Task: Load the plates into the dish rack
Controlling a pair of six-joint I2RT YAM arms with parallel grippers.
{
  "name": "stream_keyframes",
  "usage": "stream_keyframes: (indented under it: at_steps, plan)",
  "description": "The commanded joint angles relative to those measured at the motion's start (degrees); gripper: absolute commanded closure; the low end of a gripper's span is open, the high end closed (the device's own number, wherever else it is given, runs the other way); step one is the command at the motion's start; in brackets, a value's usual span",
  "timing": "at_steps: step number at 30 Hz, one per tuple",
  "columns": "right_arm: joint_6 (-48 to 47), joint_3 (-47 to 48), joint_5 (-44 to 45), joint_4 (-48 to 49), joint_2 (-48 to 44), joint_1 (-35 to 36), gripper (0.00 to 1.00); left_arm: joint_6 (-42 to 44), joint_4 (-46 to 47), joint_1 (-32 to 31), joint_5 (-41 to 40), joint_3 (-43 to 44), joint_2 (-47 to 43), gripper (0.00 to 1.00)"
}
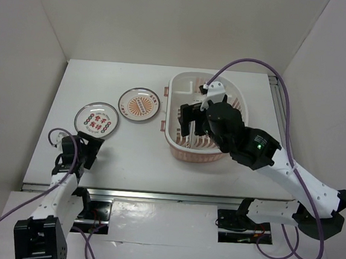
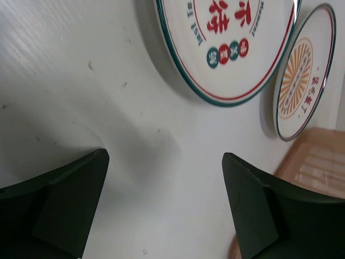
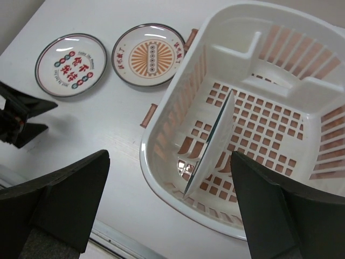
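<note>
Right gripper (image 3: 168,156) is hovering over the dish rack (image 3: 302,89), fingers spread wide and gripping nothing. One plate (image 3: 213,143) is standing on edge inside. The lettered plate (image 3: 70,65) and sunburst plate (image 3: 149,54) are lying flat on the table (image 1: 134,156) beside the rack, with the left gripper (image 2: 164,162) hanging near them, also spread.

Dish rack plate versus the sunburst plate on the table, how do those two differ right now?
The racked plate stands on edge inside the dish rack; the sunburst plate lies flat on the table. The sunburst plate shows its whole orange face; the racked plate is seen nearly edge-on, its pattern hidden. Both are round with pale bodies, and neither is held.
</note>
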Motion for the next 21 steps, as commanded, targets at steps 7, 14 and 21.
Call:
stream_keyframes:
  at_steps: [7, 14, 21]
  plan:
    - [-3.0, -0.7, -4.3, 6.7, 0.2, 0.5, 0.00, -4.7, 19.7, 5.6, -2.0, -0.6, 15.5, 0.02]
    - [-3.0, -0.7, -4.9, 7.9, 0.2, 0.5, 0.00, -4.7, 25.6, 7.5, -1.3, 2.1, 27.7, 0.18]
    - [-2.5, -1.9, -5.4, 8.4, -0.4, 0.5, 0.00, -5.2, 24.8, 8.6, 0.3, 4.7, 32.1, 0.37]
